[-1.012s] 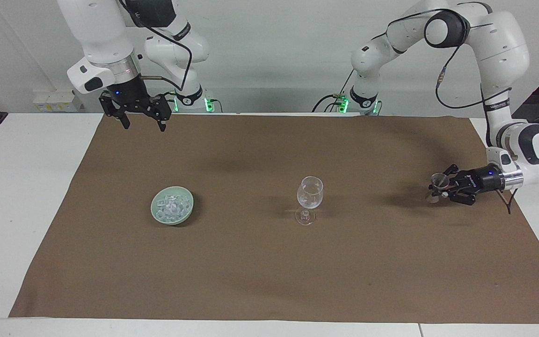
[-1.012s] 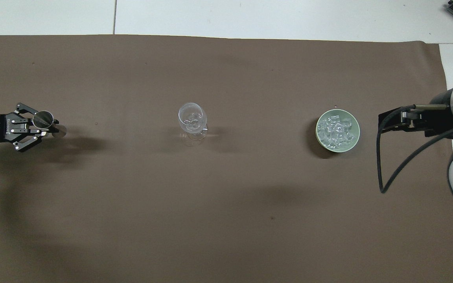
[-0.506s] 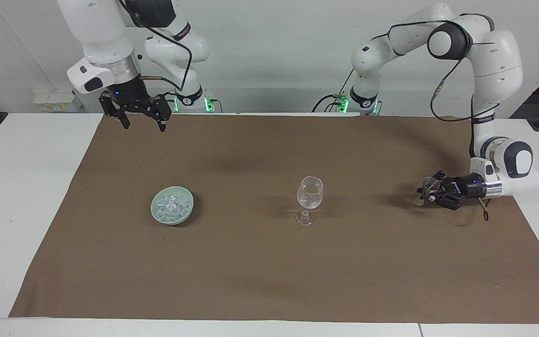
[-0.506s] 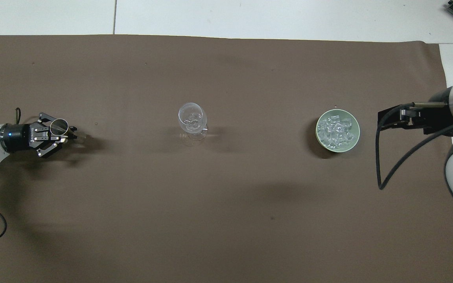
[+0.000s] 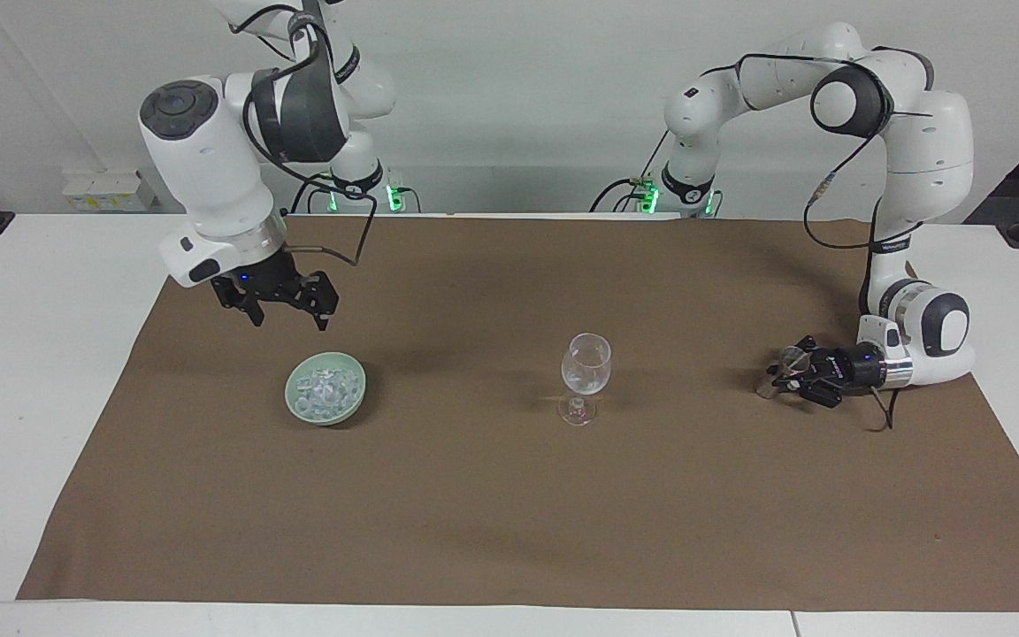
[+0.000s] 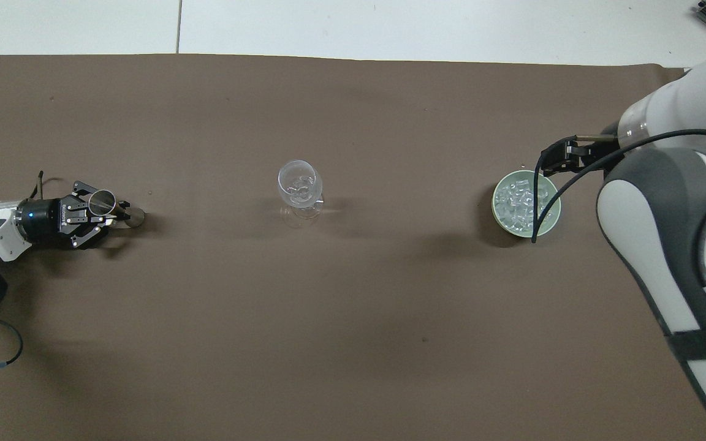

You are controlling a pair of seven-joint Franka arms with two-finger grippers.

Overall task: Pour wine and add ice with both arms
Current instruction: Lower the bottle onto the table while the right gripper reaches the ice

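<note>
Left gripper (image 5: 784, 376) clamped on small cup (image 6: 103, 199), low over mat's (image 5: 509, 531) left-arm end, tilted sideways. Right gripper (image 5: 284, 311) spread wide above bowl (image 5: 325, 387) of ice (image 6: 520, 201), likely to pick 1 chunk. Wine glass (image 5: 586, 364) upright mid-mat between both.

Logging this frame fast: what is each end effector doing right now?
Left end effector: shut on a small metal jigger, low at its end of the mat.
Right end effector: open, empty, over the ice bowl.

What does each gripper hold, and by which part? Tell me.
The left gripper is shut on a small metal jigger, gripped at the waist between its two cups, low over the brown cloth. The right gripper, open above the bowl of ice, holds nothing.
</note>
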